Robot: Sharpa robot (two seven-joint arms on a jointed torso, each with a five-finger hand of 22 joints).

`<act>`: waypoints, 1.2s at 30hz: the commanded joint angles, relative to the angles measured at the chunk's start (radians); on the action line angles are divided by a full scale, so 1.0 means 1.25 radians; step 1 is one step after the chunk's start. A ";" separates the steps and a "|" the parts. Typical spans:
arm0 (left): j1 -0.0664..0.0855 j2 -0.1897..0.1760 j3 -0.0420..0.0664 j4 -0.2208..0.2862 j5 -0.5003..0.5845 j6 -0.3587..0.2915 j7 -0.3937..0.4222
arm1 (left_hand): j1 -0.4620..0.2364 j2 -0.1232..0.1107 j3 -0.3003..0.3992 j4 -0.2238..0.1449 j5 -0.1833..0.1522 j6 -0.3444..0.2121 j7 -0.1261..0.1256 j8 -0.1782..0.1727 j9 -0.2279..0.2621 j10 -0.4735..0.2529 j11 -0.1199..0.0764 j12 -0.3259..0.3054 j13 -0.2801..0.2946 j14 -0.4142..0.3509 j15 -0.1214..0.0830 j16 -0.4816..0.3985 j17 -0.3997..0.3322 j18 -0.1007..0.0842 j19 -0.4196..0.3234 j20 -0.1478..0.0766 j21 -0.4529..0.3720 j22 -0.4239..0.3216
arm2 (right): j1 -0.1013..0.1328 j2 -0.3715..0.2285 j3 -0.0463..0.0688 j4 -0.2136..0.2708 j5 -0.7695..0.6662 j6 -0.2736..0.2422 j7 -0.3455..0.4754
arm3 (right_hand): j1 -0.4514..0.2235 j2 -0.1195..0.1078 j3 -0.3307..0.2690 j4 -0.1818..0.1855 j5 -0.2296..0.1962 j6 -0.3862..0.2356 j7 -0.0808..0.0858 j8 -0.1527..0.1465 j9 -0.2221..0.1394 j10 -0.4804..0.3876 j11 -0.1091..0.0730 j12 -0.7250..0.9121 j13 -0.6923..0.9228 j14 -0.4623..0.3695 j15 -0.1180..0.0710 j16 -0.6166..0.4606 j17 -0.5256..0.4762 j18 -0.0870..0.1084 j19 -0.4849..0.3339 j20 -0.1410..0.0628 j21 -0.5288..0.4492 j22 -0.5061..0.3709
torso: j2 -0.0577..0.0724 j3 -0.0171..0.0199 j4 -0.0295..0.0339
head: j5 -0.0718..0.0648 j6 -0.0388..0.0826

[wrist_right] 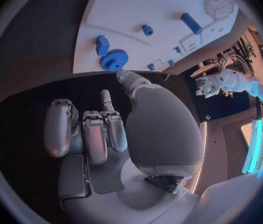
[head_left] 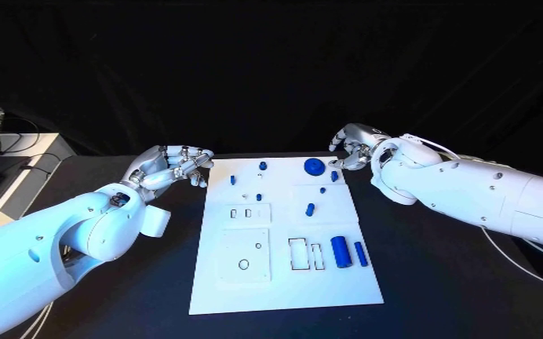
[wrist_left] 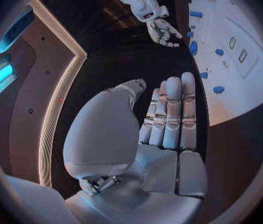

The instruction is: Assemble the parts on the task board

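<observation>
Task board (head_left: 283, 276) central on the black worktop (head_left: 430, 292); blue parts (head_left: 340, 251) lie scattered on it — left hand (head_left: 169, 168) flat-fingered, empty; right hand (head_left: 354, 146) curled, empty, both beside its far corners — small parts indistinct

Matt white task board (head_left: 283, 276), smooth blue plastic parts (head_left: 314, 167), matt black table (head_left: 430, 292), glossy metal fingers (head_left: 187, 158)

One task board (head_left: 283, 276), two robot hands (head_left: 172, 165)
</observation>
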 commanded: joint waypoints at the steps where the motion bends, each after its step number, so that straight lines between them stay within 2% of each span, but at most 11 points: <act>1: 0.000 -0.001 0.001 0.003 0.002 0.009 0.010 | 0.000 0.002 0.002 -0.003 -0.002 -0.004 0.000 -0.003 0.001 -0.007 0.000 0.000 0.001 -0.006 0.001 0.004 0.000 0.009 -0.006 0.000 0.003 0.001 | 0.001 0.008 0.000 -0.011 0.041 0.067 -0.003 | 0.003 0.005 -0.007 0.002 0.001 -0.009 0.002 0.000 -0.002 0.061 0.006 0.006 0.183 0.080 0.006 0.005 0.188 -0.015 0.007 0.000 0.007 0.006 | 0.001 -0.0004 -0.0019 | 0.000 -0.001; 3: 0.000 -0.001 0.001 0.002 0.002 0.008 0.010 | 0.000 0.002 0.002 -0.003 -0.002 -0.004 0.000 -0.003 0.001 -0.007 0.000 0.000 0.001 -0.006 0.001 0.004 0.000 0.009 -0.006 0.000 0.003 0.001 | 0.001 0.018 0.000 -0.024 0.036 0.072 -0.004 | 0.003 0.006 -0.008 0.003 0.002 -0.011 0.002 0.000 -0.002 0.063 0.006 0.008 0.185 0.081 0.006 0.006 0.190 -0.015 0.008 0.000 0.008 0.008 | 0.001 0.0012 -0.0019 | 0.001 -0.001; 5: 0.000 0.000 0.001 0.001 0.002 0.007 0.009 | 0.000 0.002 0.002 -0.003 -0.002 -0.004 0.000 -0.003 0.001 -0.007 0.000 0.000 0.001 -0.006 0.001 0.004 0.000 0.009 -0.006 0.000 0.003 0.001 | 0.001 0.028 0.000 -0.034 0.031 0.075 -0.004 | 0.002 0.007 -0.011 0.005 0.002 -0.012 0.003 0.001 -0.002 0.069 0.007 0.014 0.193 0.081 0.007 0.007 0.194 -0.016 0.010 0.001 0.012 0.012 | 0.001 0.0007 0.0010 | -0.002 -0.001; 6: 0.000 0.000 0.001 0.001 0.002 0.007 0.009 | 0.000 0.002 0.002 -0.003 -0.002 -0.004 0.000 -0.003 0.001 -0.007 0.000 0.000 0.001 -0.006 0.001 0.004 0.000 0.009 -0.006 0.000 0.003 0.001 | 0.001 0.032 0.000 -0.039 0.029 0.076 -0.004 | 0.002 0.007 -0.012 0.005 0.001 -0.012 0.003 0.001 -0.003 0.070 0.007 0.015 0.193 0.082 0.007 0.007 0.195 -0.017 0.010 0.001 0.013 0.014 | 0.001 -0.0008 0.0037 | -0.004 -0.002; 8: 0.000 0.001 0.001 0.001 0.002 0.006 0.008 | 0.000 0.002 0.002 -0.003 -0.002 -0.004 0.000 -0.003 0.001 -0.007 0.000 0.000 0.001 -0.007 0.001 0.004 0.000 0.009 -0.007 0.000 0.004 0.001 | 0.001 0.041 0.000 -0.047 0.026 0.077 -0.006 | 0.002 0.008 -0.018 0.008 -0.001 -0.014 0.004 0.002 -0.003 0.079 0.008 0.024 0.204 0.082 0.008 0.008 0.198 -0.017 0.011 0.002 0.016 0.017 | 0.001 -0.0020 0.0044 | -0.004 -0.002; 13: 0.000 0.003 0.001 0.000 0.002 0.005 0.007 | 0.000 0.002 0.002 -0.003 -0.002 -0.004 0.000 -0.003 0.001 -0.007 0.000 0.000 0.001 -0.007 0.001 0.004 0.000 0.009 -0.007 0.000 0.004 0.001 | 0.001 0.062 0.000 -0.069 0.020 0.080 -0.006 | 0.003 0.010 -0.030 0.014 -0.007 -0.020 0.005 0.002 -0.004 0.085 0.010 0.029 0.210 0.083 0.010 0.009 0.203 -0.018 0.013 0.004 0.020 0.024 | 0.003 -0.0006 0.0082 | -0.008 -0.003; 15: 0.000 0.003 0.001 0.000 0.002 0.005 0.006 | 0.000 0.002 0.002 -0.003 -0.002 -0.004 0.000 -0.003 0.001 -0.007 0.000 0.000 0.001 -0.007 0.001 0.004 0.000 0.009 -0.007 0.000 0.004 0.001 | 0.001 0.069 0.000 -0.075 0.020 0.084 -0.006 | 0.003 0.011 -0.032 0.015 -0.008 -0.021 0.006 0.002 -0.005 0.085 0.010 0.029 0.210 0.084 0.010 0.010 0.205 -0.018 0.013 0.004 0.021 0.025 | 0.003 -0.0004 0.0068 | -0.008 -0.003; 22: 0.000 0.005 0.001 0.000 0.001 0.006 0.006 | 0.000 0.002 0.002 -0.003 -0.002 -0.004 0.000 -0.003 0.001 -0.007 0.000 0.000 0.001 -0.007 0.001 0.004 0.000 0.009 -0.007 0.000 0.004 0.001 | -0.001 0.091 -0.002 -0.096 0.012 0.111 -0.015 | 0.003 0.013 -0.040 0.020 -0.014 -0.024 0.007 0.002 -0.006 0.085 0.011 0.029 0.210 0.084 0.012 0.010 0.208 -0.019 0.014 0.005 0.022 0.027 | 0.003 -0.0012 0.0064 | -0.008 -0.007; 26: 0.000 0.006 0.001 0.000 0.001 0.007 0.005 | 0.000 0.002 0.002 -0.003 -0.002 -0.004 0.000 -0.003 0.001 -0.007 0.000 0.000 0.001 -0.007 0.001 0.004 0.000 0.009 -0.007 0.000 0.004 0.001 | -0.002 0.102 -0.003 -0.111 0.007 0.113 -0.027 | 0.004 0.014 -0.052 0.025 -0.020 -0.032 0.009 0.001 -0.007 0.085 0.013 0.029 0.210 0.084 0.013 0.010 0.205 -0.018 0.012 0.007 0.020 0.025 | 0.002 0.0002 0.0057 | -0.006 -0.010; 31: 0.000 0.006 0.001 -0.001 0.001 0.008 0.005 | 0.001 0.003 0.003 -0.003 -0.002 -0.003 0.001 -0.003 0.002 -0.008 0.000 0.000 0.002 -0.008 0.001 0.004 0.000 0.009 -0.008 0.001 0.005 0.002 | -0.004 0.111 -0.003 -0.121 0.003 0.113 -0.034 | 0.004 0.014 -0.054 0.026 -0.020 -0.033 0.009 0.001 -0.008 0.085 0.013 0.029 0.210 0.084 0.014 0.010 0.205 -0.018 0.012 0.007 0.021 0.026 | 0.002 0.0001 0.0069 | -0.005 -0.012; 36: 0.000 0.007 0.001 -0.001 0.001 0.007 0.005 | 0.001 0.003 0.003 -0.003 -0.002 -0.003 0.001 -0.003 0.002 -0.008 0.000 0.000 0.002 -0.008 0.001 0.004 0.000 0.009 -0.008 0.001 0.005 0.002 | -0.005 0.118 -0.003 -0.126 0.000 0.109 -0.035 | 0.007 0.016 -0.056 0.027 -0.021 -0.034 0.009 0.001 -0.008 0.085 0.014 0.029 0.210 0.084 0.014 0.010 0.206 -0.019 0.013 0.007 0.023 0.029 | 0.002 0.0002 0.0051 | -0.004 -0.013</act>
